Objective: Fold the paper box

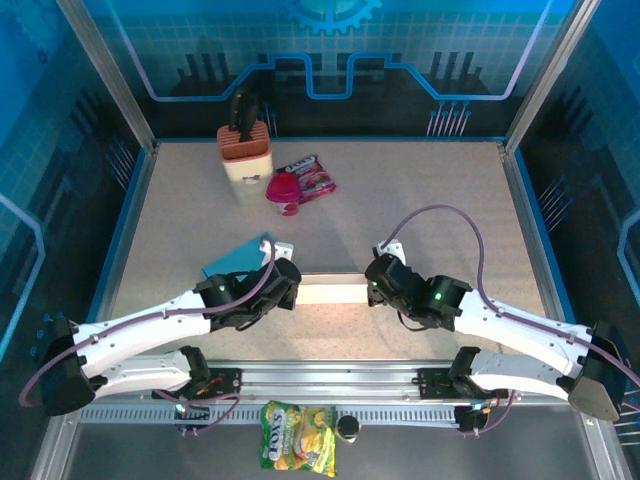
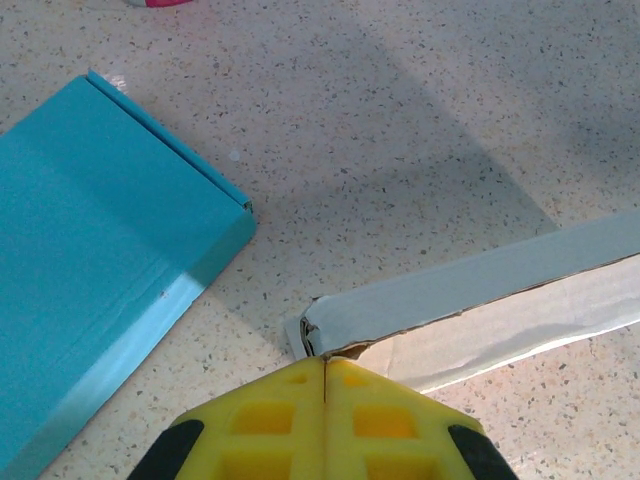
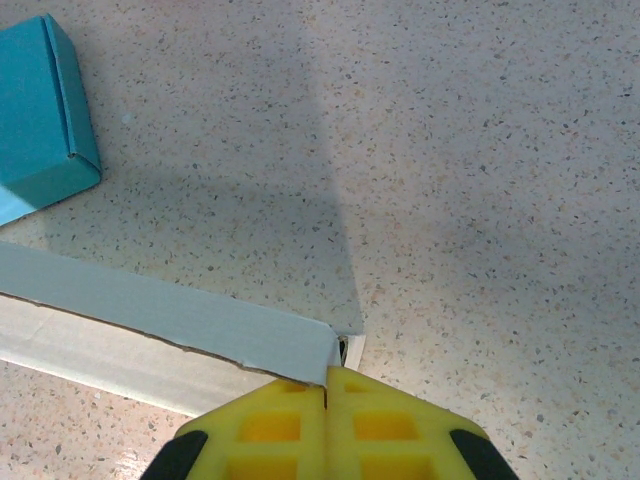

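Observation:
The paper box (image 1: 332,292) is a long white cardboard strip held in the air near the table's front, with one long wall raised. My left gripper (image 1: 294,288) is at its left end and my right gripper (image 1: 372,290) at its right end. In the left wrist view the yellow jaws (image 2: 325,362) are pressed together, with the torn edge of the box's wall (image 2: 470,290) running into their seam. The right wrist view has its jaws (image 3: 326,372) shut the same way on the corner of the raised wall (image 3: 150,300).
A teal box (image 1: 235,258) lies flat just behind my left gripper, close to the paper box's left end (image 2: 90,260). At the back stand a tan holder (image 1: 245,160), a pink cup (image 1: 283,192) and a snack packet (image 1: 312,175). A yellow bag (image 1: 298,450) lies off the table's front.

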Action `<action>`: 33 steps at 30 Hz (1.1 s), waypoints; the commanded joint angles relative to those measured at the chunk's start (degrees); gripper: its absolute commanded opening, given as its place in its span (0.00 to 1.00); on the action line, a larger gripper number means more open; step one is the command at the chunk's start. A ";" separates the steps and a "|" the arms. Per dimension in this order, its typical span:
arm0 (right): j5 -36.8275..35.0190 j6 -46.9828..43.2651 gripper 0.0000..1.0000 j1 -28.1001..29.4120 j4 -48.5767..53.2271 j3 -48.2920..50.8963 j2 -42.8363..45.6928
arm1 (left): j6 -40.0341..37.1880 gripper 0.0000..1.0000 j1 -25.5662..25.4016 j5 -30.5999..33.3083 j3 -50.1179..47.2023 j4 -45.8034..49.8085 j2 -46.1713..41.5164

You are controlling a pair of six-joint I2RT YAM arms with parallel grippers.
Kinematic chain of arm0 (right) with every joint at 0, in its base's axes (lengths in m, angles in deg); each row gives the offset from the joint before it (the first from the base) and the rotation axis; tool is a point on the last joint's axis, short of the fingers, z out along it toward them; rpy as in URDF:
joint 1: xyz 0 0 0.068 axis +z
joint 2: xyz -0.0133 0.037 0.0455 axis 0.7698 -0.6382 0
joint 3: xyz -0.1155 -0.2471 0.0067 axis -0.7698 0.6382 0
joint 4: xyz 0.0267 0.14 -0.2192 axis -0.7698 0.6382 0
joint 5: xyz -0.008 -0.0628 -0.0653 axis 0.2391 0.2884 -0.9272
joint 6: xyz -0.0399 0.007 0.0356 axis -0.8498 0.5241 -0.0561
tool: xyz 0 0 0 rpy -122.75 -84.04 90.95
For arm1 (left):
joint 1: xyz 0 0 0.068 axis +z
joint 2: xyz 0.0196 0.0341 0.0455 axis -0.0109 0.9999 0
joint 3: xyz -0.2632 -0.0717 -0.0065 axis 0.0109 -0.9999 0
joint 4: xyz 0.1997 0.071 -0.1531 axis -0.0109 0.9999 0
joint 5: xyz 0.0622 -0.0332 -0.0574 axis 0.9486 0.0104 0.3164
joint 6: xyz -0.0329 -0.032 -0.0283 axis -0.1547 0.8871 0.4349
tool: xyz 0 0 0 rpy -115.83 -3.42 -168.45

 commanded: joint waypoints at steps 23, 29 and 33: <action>0.69 -0.04 0.00 1.08 1.08 -0.26 -1.17 | -0.23 0.00 -0.35 0.12 -3.59 -1.62 0.40; 0.35 0.31 0.00 1.08 1.04 0.35 -1.54 | 0.73 0.00 -0.44 -0.03 -5.46 -2.36 -0.06; 0.19 0.95 0.00 1.11 1.84 0.16 -1.45 | 1.12 0.00 -0.79 0.03 -5.64 -2.54 0.08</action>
